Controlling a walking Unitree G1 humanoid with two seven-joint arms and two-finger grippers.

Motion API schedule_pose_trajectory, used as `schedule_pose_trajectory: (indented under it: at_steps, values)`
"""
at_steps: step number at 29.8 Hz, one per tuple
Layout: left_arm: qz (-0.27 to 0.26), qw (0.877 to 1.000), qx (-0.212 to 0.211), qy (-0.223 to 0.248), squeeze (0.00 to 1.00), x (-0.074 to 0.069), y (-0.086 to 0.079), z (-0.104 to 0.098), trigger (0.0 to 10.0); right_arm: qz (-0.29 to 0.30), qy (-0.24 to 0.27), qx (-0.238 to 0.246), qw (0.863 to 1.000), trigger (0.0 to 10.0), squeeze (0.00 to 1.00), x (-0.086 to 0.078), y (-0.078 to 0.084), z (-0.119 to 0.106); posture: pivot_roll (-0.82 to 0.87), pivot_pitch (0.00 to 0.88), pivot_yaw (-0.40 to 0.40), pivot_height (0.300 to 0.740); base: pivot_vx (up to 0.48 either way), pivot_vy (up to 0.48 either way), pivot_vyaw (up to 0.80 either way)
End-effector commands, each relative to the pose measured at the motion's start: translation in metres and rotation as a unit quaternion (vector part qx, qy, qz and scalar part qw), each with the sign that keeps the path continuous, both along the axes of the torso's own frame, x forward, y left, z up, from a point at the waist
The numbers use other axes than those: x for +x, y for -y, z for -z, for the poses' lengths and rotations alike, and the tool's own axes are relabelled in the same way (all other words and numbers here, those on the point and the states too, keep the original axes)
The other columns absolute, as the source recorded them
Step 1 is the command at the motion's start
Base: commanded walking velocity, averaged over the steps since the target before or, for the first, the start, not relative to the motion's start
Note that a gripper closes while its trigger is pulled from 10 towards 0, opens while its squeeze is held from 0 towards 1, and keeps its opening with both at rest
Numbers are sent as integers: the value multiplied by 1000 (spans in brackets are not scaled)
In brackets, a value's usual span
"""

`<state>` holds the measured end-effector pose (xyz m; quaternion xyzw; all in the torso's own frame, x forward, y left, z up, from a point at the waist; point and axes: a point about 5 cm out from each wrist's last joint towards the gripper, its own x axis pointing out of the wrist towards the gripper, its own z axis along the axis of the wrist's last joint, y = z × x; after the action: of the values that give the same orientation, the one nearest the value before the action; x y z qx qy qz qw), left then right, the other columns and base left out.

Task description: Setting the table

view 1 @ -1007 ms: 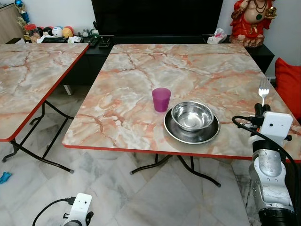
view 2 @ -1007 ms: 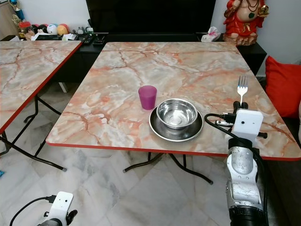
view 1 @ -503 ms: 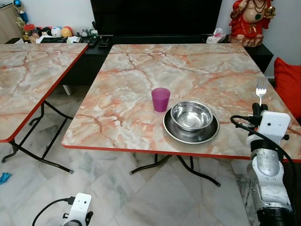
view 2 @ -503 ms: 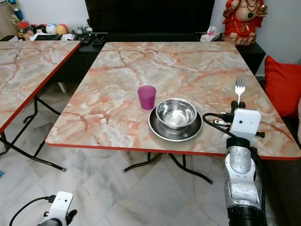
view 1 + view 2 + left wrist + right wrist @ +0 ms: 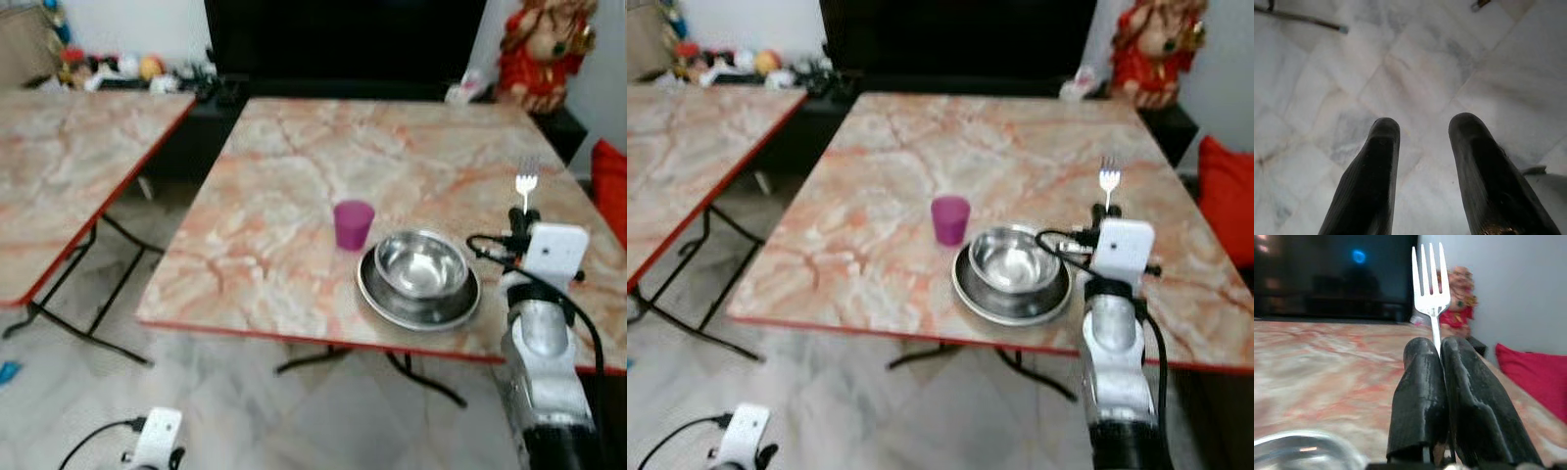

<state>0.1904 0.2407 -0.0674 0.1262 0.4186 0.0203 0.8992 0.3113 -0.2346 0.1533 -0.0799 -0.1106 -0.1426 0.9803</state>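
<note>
A steel bowl [image 5: 421, 263] sits in a steel plate [image 5: 419, 305] near the front edge of the marble table [image 5: 323, 166], with a purple cup [image 5: 353, 223] just to its left. My right gripper [image 5: 1439, 346] is shut on a silver fork [image 5: 1431, 286], tines pointing up. It hovers over the table just right of the bowl, the fork [image 5: 526, 186] standing above the wrist. My left gripper [image 5: 1425, 132] hangs low over the marble floor, open and holding nothing.
A second marble table [image 5: 69, 157] stands to the left with a gap between. Behind the main table are a dark TV unit [image 5: 343, 39] and a red statue [image 5: 544, 49]. A red cushion [image 5: 609, 176] lies at the right.
The whole picture has shifted and blurred, so the camera moved. My right gripper with the fork has come closer to the bowl's right side.
</note>
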Motion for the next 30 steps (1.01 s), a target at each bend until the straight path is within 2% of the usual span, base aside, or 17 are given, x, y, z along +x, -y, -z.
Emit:
schedule_pose_trajectory:
  at_steps: [1,5,15,20,22,24,26,27,30]
  values:
    - [-1,1000,-11,-4,0,0,6,2,10000,12,2,1,1000,10000,0,-2,7,-2,117,15,14,740,368,0,0]
    - [0,1000,-11,-4,0,0,6,2,10000,10,1,2,1000,10000,0,-1,5,-1,116,16,13,740,356,0,0]
    - [4,1000,-13,-5,0,-1,8,3,10000,20,-8,4,1000,10000,0,-4,5,1,109,21,14,740,0,0,0]
    - [7,1000,-14,-9,0,-2,10,4,10000,43,-45,14,998,10000,0,-9,7,13,111,26,12,740,0,0,0]
    - [8,1000,-14,-9,0,-3,10,4,10000,67,-86,11,994,10000,0,-13,15,17,109,29,11,740,0,0,0]
    - [8,1000,-14,-10,0,-3,10,5,10000,66,-101,38,992,10000,0,-14,18,18,98,30,13,740,0,0,0]
    - [10,1000,-13,-14,0,-5,10,5,10000,72,-151,57,984,10000,0,-15,26,23,86,27,11,740,0,0,0]
    - [10,1000,-13,-14,0,-5,10,5,10000,72,-151,57,984,10000,0,-15,26,23,86,27,11,740,0,0,0]
    - [10,1000,-13,-17,0,-6,10,6,10000,77,-197,113,971,10000,0,-16,34,30,85,21,3,740,0,0,0]
